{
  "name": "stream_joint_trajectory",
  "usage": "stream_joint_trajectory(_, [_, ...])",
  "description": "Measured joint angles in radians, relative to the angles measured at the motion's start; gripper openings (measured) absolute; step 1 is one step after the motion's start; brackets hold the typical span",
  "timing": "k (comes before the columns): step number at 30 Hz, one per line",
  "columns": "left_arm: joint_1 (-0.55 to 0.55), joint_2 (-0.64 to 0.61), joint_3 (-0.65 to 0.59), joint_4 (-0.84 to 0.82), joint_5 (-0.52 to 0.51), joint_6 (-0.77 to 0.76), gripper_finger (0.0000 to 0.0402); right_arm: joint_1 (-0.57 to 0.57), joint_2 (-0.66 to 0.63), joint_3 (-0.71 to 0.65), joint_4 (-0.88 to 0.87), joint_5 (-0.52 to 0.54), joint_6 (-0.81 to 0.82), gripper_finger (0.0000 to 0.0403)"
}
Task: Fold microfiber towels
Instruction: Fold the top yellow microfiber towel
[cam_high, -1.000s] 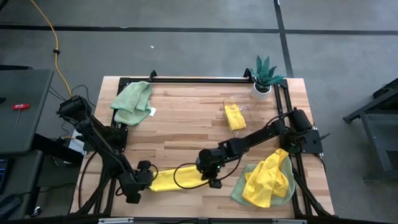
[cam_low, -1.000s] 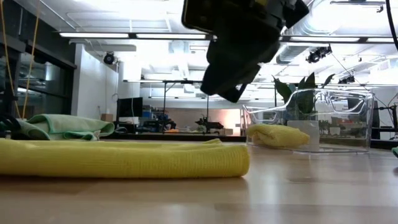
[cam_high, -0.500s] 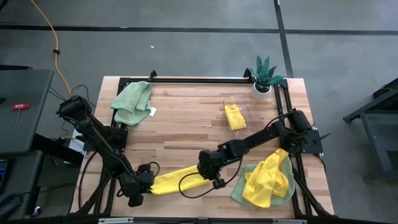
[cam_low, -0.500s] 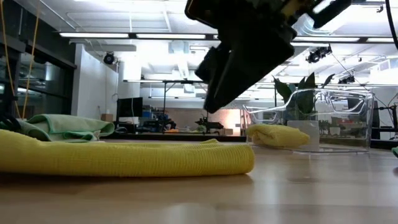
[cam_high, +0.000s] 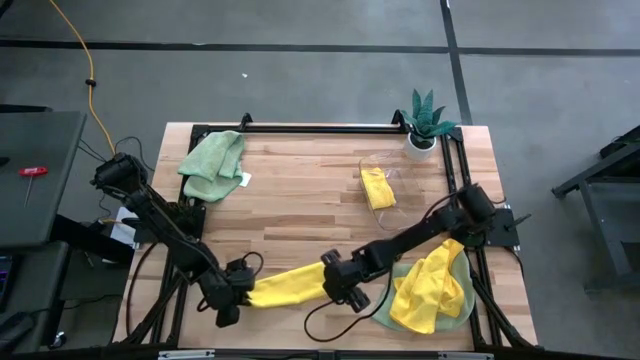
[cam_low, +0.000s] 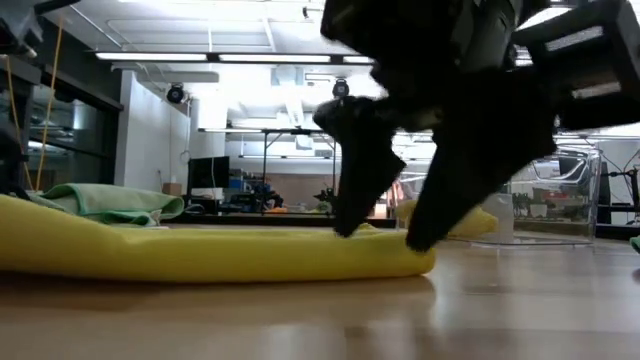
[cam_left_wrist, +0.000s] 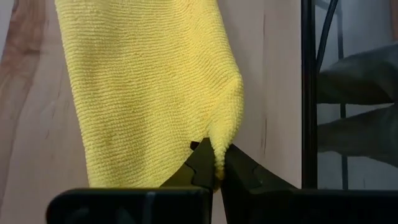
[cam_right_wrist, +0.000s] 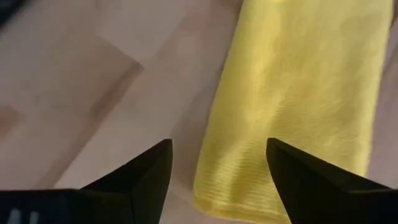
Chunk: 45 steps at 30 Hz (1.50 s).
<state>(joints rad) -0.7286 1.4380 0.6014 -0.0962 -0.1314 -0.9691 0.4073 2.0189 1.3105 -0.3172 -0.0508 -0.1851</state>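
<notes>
A yellow microfiber towel (cam_high: 288, 286), folded into a long strip, lies near the table's front edge. My left gripper (cam_high: 238, 287) is shut on its left end. My right gripper (cam_high: 343, 290) hangs open over the strip's right end (cam_right_wrist: 267, 143), both fingertips just left of that end in the low view. A green towel (cam_high: 212, 165) lies bunched at the far left. Another yellow towel (cam_high: 430, 288) is heaped on a green one (cam_high: 385, 305) at the near right. My left gripper pinches the strip's left end at its rounded, folded corner (cam_left_wrist: 217, 152) between both fingertips, slanting down from the table's left. That end (cam_low: 30, 225) is raised a little, and the rest of the strip lies on the table. My right gripper's fingertips reach the strip's top; whether they touch it, I cannot tell.
A clear container (cam_high: 380, 180) holding a folded yellow towel (cam_high: 378, 188) stands at the far right of the table's middle. A small potted plant (cam_high: 425, 125) sits in the far right corner. Black frame rails (cam_high: 320, 127) run along the far edge.
My right gripper has opened, rolled and come down toward the near edge over the strip's right end. The strip's left end has risen a little in my left gripper, and the strip now lies slanted, its right end shifted toward the table's right.
</notes>
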Motion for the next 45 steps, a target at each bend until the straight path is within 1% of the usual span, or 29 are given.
stream_joint_trajectory(5, [0.011,0.0,0.0,0.004,0.017,0.003,0.0,0.008,0.023,0.0,-0.02,0.019,0.051,0.0231])
stream_joint_trajectory(9, [0.023,0.0,0.001,0.006,0.018,0.018,0.0,0.013,0.028,0.002,-0.067,0.07,0.083,0.0192])
stream_joint_trajectory(12, [0.036,0.0,0.001,0.008,0.017,0.036,0.0,0.014,0.028,0.005,-0.099,0.074,0.144,0.0139])
stream_joint_trajectory(16, [0.056,-0.002,0.001,0.003,0.015,0.069,0.0,0.012,0.027,0.005,-0.13,0.075,0.269,0.0039])
stream_joint_trajectory(17, [0.062,-0.004,0.001,0.0,0.014,0.077,0.0,0.01,0.027,0.005,-0.135,0.058,0.306,0.002])
stream_joint_trajectory(18, [0.067,-0.006,0.001,-0.005,0.014,0.081,0.0,0.009,0.027,0.005,-0.139,0.038,0.342,0.0012])
stream_joint_trajectory(20, [0.079,-0.007,0.001,-0.007,0.006,0.081,0.0,0.006,0.024,0.004,-0.148,-0.02,0.421,0.0016])
stream_joint_trajectory(23, [0.091,-0.016,0.001,-0.01,0.0,0.078,0.0,-0.006,0.015,0.002,-0.155,-0.153,0.499,0.0006])
stream_joint_trajectory(27, [0.102,-0.029,0.002,-0.01,-0.005,0.014,0.0,-0.039,0.009,-0.001,-0.157,-0.327,0.574,0.0004])
stream_joint_trajectory(29, [0.103,-0.033,0.002,-0.007,-0.004,-0.046,0.0,-0.052,0.007,-0.001,-0.16,-0.387,0.607,0.0003])
stream_joint_trajectory(32, [0.103,-0.032,0.002,-0.013,0.005,-0.177,0.0,-0.075,0.007,-0.001,-0.15,-0.465,0.654,0.0002])
stream_joint_trajectory(35, [0.098,-0.032,0.002,-0.011,0.011,-0.25,0.0,-0.099,0.007,-0.001,-0.131,-0.534,0.718,0.0001])
stream_joint_trajectory(41, [0.097,-0.025,0.002,-0.017,-0.002,-0.34,0.0,-0.137,0.007,-0.001,-0.135,-0.593,0.868,0.0001])
stream_joint_trajectory(43, [0.096,-0.018,-0.003,-0.024,-0.019,-0.369,0.0,-0.146,0.007,-0.001,-0.135,-0.592,0.915,0.0001])
stream_joint_trajectory(45, [0.093,-0.016,-0.027,0.014,-0.033,-0.421,0.0,-0.154,0.007,-0.001,-0.135,-0.584,0.959,0.0001])
